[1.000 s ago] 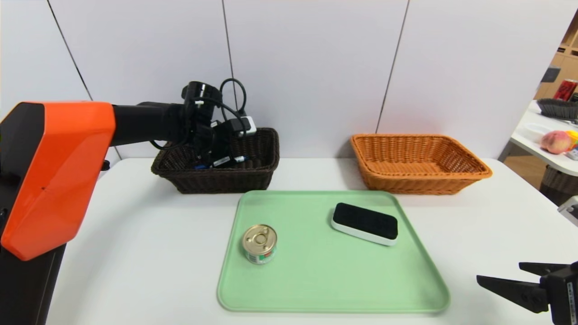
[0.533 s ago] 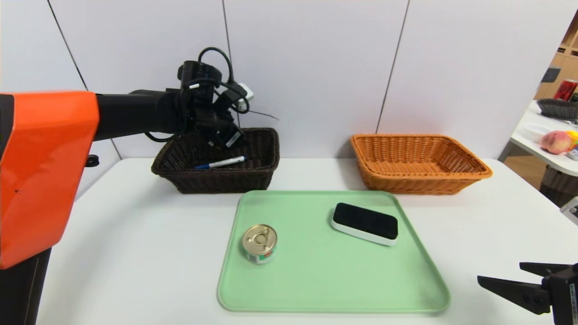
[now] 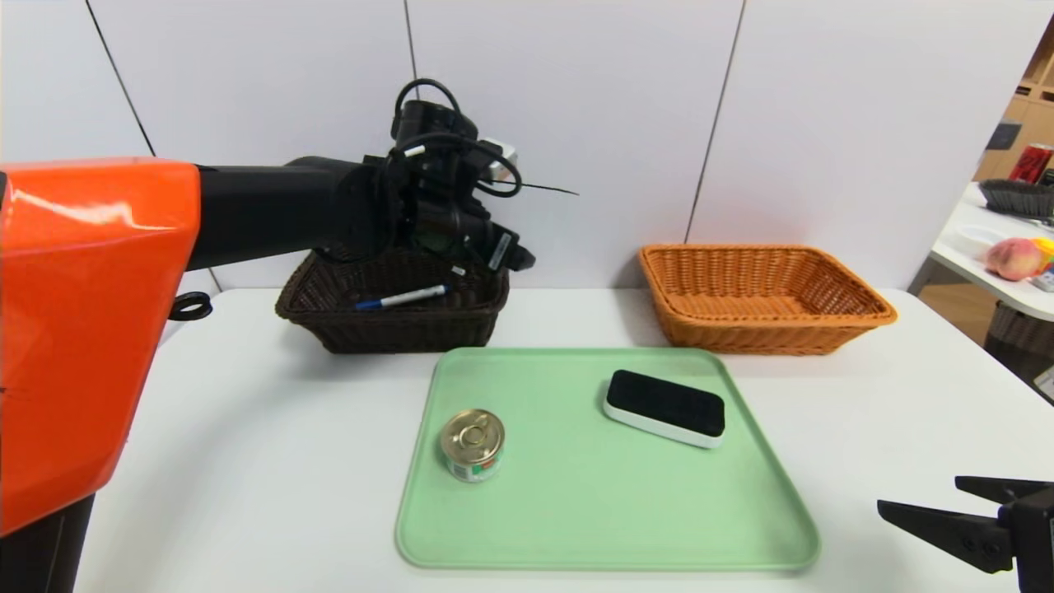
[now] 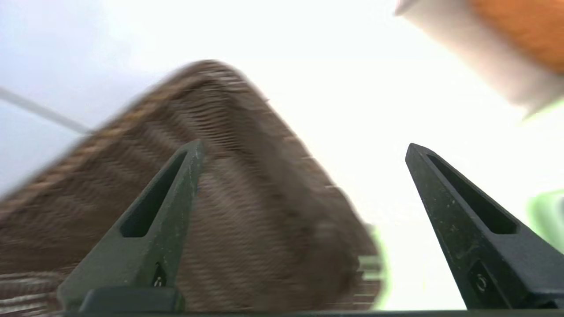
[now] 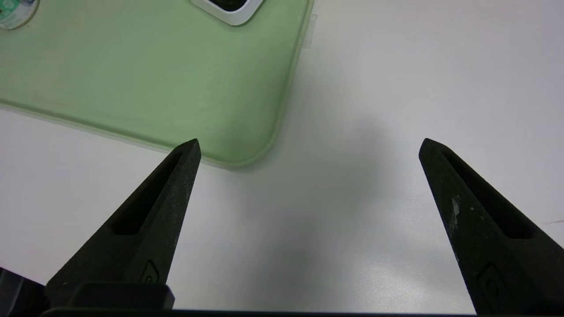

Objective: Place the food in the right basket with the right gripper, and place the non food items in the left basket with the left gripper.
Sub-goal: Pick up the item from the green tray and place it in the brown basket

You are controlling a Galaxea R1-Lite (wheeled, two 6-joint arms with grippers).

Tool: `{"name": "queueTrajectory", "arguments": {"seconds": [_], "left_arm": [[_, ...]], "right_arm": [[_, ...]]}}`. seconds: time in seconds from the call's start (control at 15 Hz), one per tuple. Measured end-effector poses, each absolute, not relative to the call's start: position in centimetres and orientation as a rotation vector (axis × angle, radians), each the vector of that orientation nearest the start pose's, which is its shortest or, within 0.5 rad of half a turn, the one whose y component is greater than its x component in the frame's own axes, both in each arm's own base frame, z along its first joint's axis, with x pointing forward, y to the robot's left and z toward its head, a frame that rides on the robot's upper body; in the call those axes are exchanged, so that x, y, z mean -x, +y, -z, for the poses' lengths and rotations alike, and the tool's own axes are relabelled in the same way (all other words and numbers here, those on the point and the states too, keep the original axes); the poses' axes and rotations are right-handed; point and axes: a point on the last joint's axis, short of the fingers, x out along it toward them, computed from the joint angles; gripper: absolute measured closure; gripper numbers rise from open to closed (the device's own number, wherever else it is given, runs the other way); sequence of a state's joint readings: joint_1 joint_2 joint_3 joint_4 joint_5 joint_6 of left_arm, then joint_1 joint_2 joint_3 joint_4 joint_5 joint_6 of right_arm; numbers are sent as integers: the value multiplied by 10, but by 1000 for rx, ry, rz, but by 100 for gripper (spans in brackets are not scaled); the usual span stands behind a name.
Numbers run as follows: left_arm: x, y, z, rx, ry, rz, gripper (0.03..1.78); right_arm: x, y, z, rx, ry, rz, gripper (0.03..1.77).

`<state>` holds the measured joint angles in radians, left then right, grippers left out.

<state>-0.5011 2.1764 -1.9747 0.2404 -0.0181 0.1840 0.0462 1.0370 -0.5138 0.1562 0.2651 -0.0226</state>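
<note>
The tin can (image 3: 473,445) stands on the near left of the green tray (image 3: 593,511). The black-felt eraser (image 3: 665,407) lies on the tray's far right. Inside the dark brown left basket (image 3: 395,325) lies the white marker (image 3: 403,296). My left gripper (image 3: 502,251) hovers above that basket's right end, open and empty. The left wrist view shows the left gripper (image 4: 304,144) spread wide over the blurred brown weave (image 4: 246,176). My right gripper (image 3: 921,492) hangs open and empty over bare table beside the tray's near right corner. The orange right basket (image 3: 766,296) is empty.
The baskets stand against a white wall at the back of the white table (image 3: 247,461). A side table (image 3: 988,263) at far right carries a peach (image 3: 1014,258) and other items. In the right wrist view my right gripper (image 5: 309,141) is just off the tray's corner (image 5: 154,79).
My left gripper has risen out of the dark basket and swung to the right, opening wider. The marker stays lying in the basket. The right gripper has barely moved.
</note>
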Motion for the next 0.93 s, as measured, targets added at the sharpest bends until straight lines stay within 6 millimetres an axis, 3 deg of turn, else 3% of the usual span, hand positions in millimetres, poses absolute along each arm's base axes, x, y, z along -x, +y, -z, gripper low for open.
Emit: {"name": "queueTrajectory", "arguments": {"seconds": [0.27, 0.47, 0.93], "left_arm": [[-365, -250, -239, -258, 460, 747, 15], [-352, -264, -235, -266, 495, 858, 14], [-335, -277, -218, -469, 543, 1054, 12]], "right_arm": [[-113, 11, -174, -51, 661, -307, 9], [-112, 11, -175, -50, 654, -307, 9], [-111, 11, -175, -49, 650, -311, 9]]}}
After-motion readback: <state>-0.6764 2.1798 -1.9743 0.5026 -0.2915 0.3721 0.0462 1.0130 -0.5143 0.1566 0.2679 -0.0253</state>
